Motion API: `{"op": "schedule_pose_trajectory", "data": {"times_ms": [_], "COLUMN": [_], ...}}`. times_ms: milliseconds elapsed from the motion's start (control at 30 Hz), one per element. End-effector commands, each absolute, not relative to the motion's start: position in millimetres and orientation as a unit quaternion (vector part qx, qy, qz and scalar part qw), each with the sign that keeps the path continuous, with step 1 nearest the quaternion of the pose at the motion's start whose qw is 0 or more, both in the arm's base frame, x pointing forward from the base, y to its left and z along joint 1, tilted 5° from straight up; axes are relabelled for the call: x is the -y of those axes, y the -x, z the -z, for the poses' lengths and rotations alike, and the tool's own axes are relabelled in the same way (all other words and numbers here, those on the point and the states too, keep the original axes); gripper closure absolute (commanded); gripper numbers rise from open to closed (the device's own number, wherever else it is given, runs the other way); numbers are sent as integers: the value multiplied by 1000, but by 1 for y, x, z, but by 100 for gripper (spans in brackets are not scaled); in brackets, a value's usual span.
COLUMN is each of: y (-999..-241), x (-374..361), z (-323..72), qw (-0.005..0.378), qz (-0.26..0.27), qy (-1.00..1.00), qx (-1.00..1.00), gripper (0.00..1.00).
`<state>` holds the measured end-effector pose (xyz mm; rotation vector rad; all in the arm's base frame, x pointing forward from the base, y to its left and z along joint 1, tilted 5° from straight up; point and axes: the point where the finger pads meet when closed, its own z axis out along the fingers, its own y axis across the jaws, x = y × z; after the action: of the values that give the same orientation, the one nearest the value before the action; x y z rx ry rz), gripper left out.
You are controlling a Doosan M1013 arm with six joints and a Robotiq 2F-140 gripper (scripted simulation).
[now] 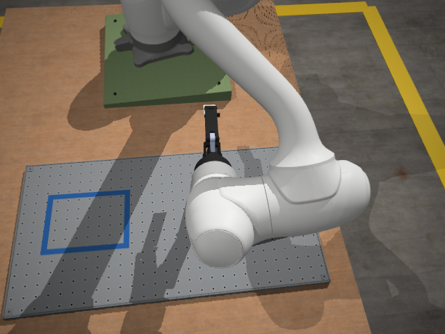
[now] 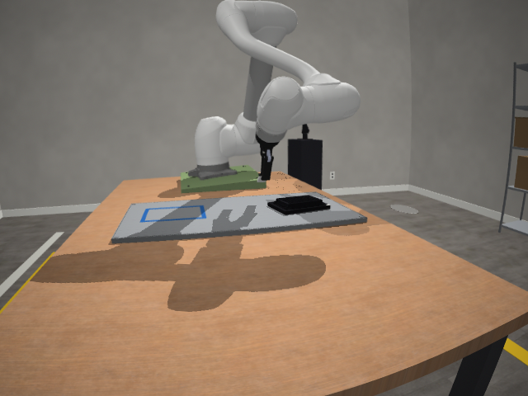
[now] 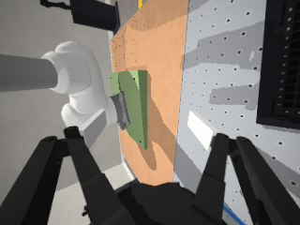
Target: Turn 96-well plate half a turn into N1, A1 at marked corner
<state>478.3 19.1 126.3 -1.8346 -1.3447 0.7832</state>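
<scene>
The black 96-well plate [image 2: 299, 202] sits flat in the black nest N1 [image 2: 298, 208] at the right end of the grey deck. In the wrist view the plate [image 3: 282, 66] shows at the right edge. In the top view the arm hides it. Which corner is cut off I cannot tell. My gripper [image 2: 265, 173] is open and empty. It points slantwise down and back over the deck's back edge, to the left of and behind the nest, apart from the plate. It also shows in the top view [image 1: 209, 108] and in the wrist view [image 3: 141, 138].
The blue taped outline B1 [image 1: 86, 222] lies at the left end of the perforated deck [image 1: 108, 273]. The green base plate [image 1: 161, 78] with the arm's foot stands behind the deck. A black box [image 2: 304, 161] stands behind the table.
</scene>
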Motion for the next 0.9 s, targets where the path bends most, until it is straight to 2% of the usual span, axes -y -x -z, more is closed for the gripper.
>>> {"op": "schedule_pose_trajectory", "data": {"times_ms": [0, 100, 167, 667, 733, 833, 867], "y": [-485, -494, -494, -560, -560, -574, -579], "x": [-22, -25, -25, -41, -41, -45, -47], "z": [-114, -102, -102, -74, -74, -74, -75], "qw": [321, 281, 281, 109, 109, 72, 70], "qz": [-283, -261, -261, -144, -144, -114, -112], "qy": [724, 734, 734, 749, 749, 746, 746], "qx": [541, 560, 560, 637, 637, 652, 653], "gripper": [0, 0, 0, 0, 0, 0, 0]}}
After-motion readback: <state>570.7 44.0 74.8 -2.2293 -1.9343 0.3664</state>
